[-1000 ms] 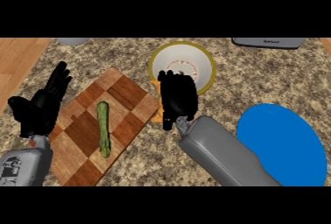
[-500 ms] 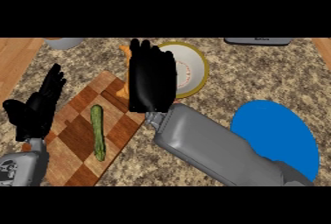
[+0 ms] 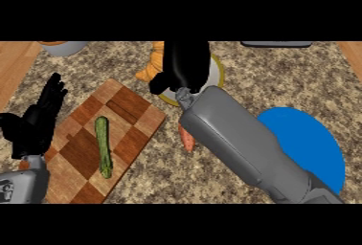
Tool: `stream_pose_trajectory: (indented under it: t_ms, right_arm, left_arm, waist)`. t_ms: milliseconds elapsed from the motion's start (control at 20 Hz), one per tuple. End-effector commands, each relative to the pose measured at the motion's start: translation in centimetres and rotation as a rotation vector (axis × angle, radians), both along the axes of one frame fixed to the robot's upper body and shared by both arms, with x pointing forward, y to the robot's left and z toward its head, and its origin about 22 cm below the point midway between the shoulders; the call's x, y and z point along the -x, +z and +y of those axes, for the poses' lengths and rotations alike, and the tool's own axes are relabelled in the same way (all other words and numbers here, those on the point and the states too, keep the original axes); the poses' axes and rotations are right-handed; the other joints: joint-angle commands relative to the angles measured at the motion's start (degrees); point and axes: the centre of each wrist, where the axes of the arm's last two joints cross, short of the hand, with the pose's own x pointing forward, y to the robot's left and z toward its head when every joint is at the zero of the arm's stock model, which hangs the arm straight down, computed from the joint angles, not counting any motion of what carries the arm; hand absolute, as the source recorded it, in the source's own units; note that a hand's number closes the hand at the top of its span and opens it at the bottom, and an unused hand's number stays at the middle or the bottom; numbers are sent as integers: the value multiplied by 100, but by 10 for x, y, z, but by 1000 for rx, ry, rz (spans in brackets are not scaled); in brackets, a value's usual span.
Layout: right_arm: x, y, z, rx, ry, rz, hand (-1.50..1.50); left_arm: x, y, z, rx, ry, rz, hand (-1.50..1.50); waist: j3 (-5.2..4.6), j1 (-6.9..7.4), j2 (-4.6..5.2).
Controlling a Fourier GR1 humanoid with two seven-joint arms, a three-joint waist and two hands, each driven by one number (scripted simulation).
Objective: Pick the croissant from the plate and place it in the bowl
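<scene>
Head view: the right hand (image 3: 185,67) hangs over a pale bowl (image 3: 216,76) at the counter's far side, fingers curled. The croissant (image 3: 151,64), golden and crescent-shaped, is held in it, long axis running away from the robot. The left hand (image 3: 37,119) rests open beside a checkered wooden board (image 3: 124,129) bearing a green vegetable (image 3: 104,146). A glossy blue plate (image 3: 314,148) sits well right — nearer the right arm.

The right hand (image 3: 182,67) and its forearm are covering most of the bowl (image 3: 216,76), blocking passage from below. The croissant (image 3: 151,64) is held in that hand. A chequered board (image 3: 127,115) carrying a green vegetable (image 3: 104,146) is occupying the left surface (image 3: 268,67); a blue plate (image 3: 318,143) is filling the right.
</scene>
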Motion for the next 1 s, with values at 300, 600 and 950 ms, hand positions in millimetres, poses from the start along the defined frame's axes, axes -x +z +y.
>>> stream_pose_trajectory:
  t_ms: [300, 600, 950]
  right_arm:
    - [-66, -54, -62, -48, -19, 33, 150]
    - [-87, -71, -93, -78, -37, 4, 150]
    - [-94, -109, -161, -51, -154, 338, -150]
  left_arm:
    - [1, -1, -15, -4, -14, -15, 0]
    - [0, 1, -13, 4, -29, -5, 0]
    - [2, -4, -7, -4, -27, -15, 0]
  waist:
    - [1, 56, 44]
    - [3, 114, 63]
    - [6, 168, 103]
